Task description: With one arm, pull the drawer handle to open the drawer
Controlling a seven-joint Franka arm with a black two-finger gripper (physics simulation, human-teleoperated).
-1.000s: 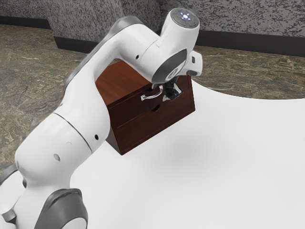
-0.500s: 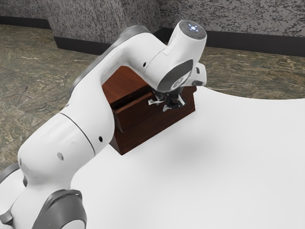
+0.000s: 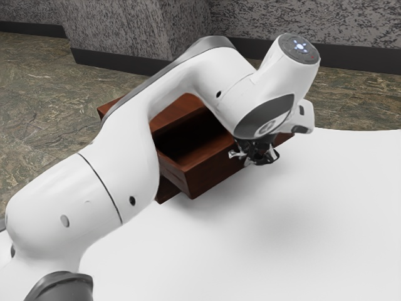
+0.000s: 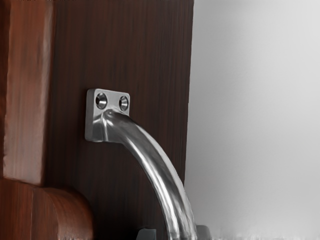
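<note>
Drawer (image 3: 210, 169) standing well out of wooden cabinet (image 3: 116, 106), claw (image 3: 254, 155) clamped on its metal handle (image 4: 151, 160), white table (image 3: 313, 226) beneath

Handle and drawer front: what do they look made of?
Handle: seemingly brushed metal, silvery-grey with soft streaked highlights along its curve. Drawer front: looks like dark reddish-brown wood with a satin finish and fine grain lines, though it could be veneer.

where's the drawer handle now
In the exterior view the handle sits right of centre on the front of the pulled-out drawer, held by the gripper.
</note>
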